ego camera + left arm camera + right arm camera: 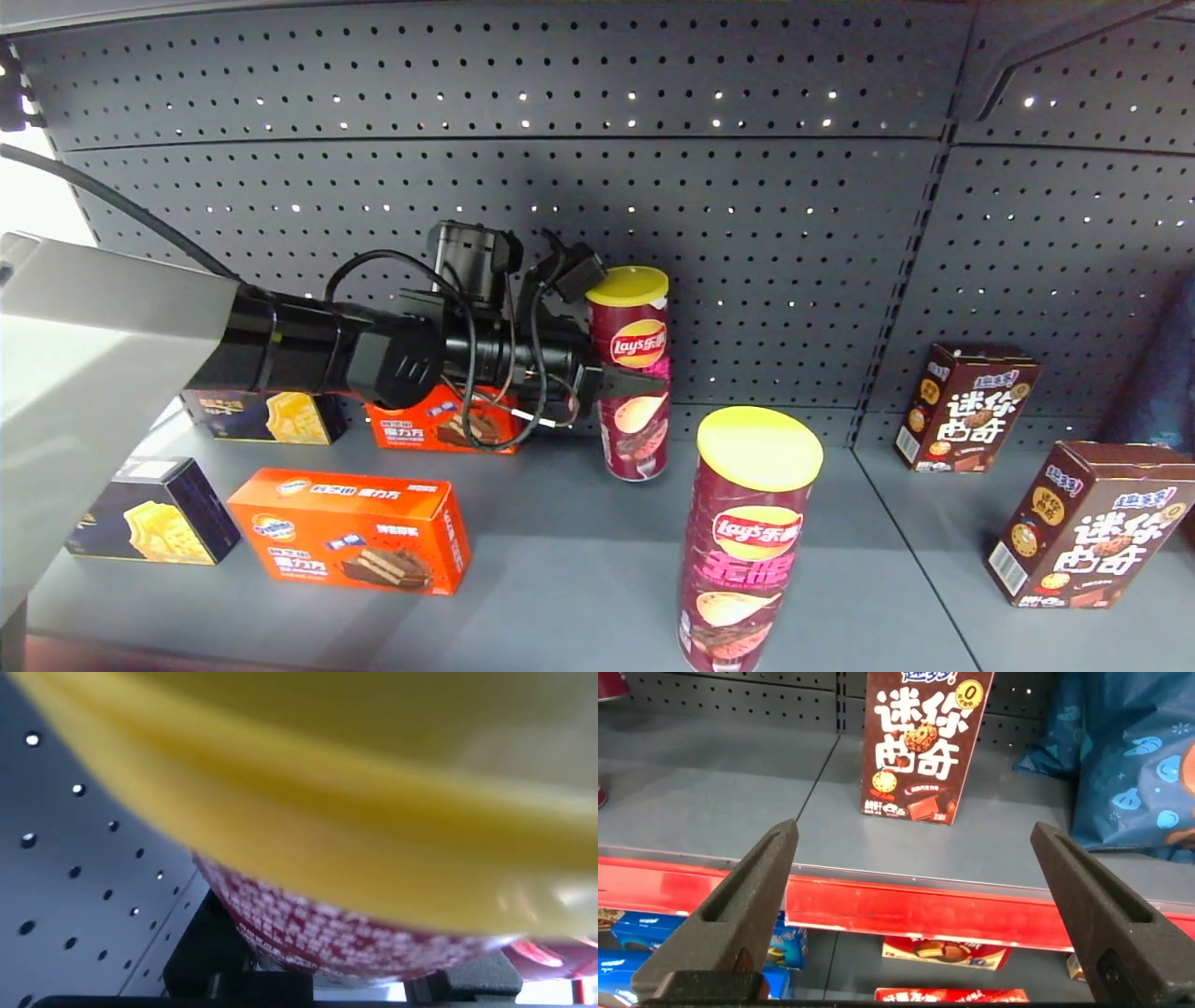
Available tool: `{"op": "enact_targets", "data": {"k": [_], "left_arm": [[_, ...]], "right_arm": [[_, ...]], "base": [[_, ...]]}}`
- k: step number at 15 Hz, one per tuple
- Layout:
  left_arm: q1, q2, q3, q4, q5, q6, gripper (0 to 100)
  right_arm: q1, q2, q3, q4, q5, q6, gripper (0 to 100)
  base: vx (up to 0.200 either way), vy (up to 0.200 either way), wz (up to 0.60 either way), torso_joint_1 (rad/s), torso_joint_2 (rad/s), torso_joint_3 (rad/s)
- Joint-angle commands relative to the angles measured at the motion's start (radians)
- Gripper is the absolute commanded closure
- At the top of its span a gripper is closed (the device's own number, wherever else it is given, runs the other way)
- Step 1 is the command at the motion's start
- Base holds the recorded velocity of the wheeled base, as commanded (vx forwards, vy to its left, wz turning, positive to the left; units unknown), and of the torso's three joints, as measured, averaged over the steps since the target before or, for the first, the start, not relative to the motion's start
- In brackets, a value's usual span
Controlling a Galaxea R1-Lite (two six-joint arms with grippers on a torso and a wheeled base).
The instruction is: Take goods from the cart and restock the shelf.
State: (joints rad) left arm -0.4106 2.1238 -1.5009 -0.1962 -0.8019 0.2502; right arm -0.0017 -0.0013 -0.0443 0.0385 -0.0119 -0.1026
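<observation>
A maroon chips can (631, 322) with a yellow lid stands upright at the back of the grey shelf (560, 569), close to the pegboard wall. My left gripper (631, 381) is shut on its middle, reaching in from the left. In the left wrist view the can's yellow lid (374, 793) and red body (318, 938) sit right against the camera. A second identical chips can (747, 541) stands free near the shelf's front. My right gripper (915, 829) is open with nothing between its fingers, in front of the shelf's red edge strip (924, 905), facing a brown cookie box (920, 747).
Two orange cake boxes (350, 541) (439, 425) and two dark boxes (154, 513) (266, 415) fill the shelf's left side. Brown cookie boxes (966, 406) (1088, 523) stand on the right section. A blue bag (1134, 765) lies beside the cookie box. More goods sit on the lower shelf.
</observation>
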Motion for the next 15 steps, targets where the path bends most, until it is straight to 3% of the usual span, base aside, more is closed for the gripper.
{"op": "enact_targets", "data": {"k": [1,15], "left_arm": [[0.001,0.015,-0.006,0.0,0.0,0.0,100],[-0.022,0.154,-0.142,0.0,0.0,0.001,100]], "right_arm": [[0.0,0.001,0.0,0.0,0.0,0.0,0],[0.0,0.001,0.0,0.0,0.0,-0.006,0]], "base": [[0.0,0.0,0.0,0.0,0.0,0.0],[0.0,0.0,0.0,0.0,0.0,0.0]]}}
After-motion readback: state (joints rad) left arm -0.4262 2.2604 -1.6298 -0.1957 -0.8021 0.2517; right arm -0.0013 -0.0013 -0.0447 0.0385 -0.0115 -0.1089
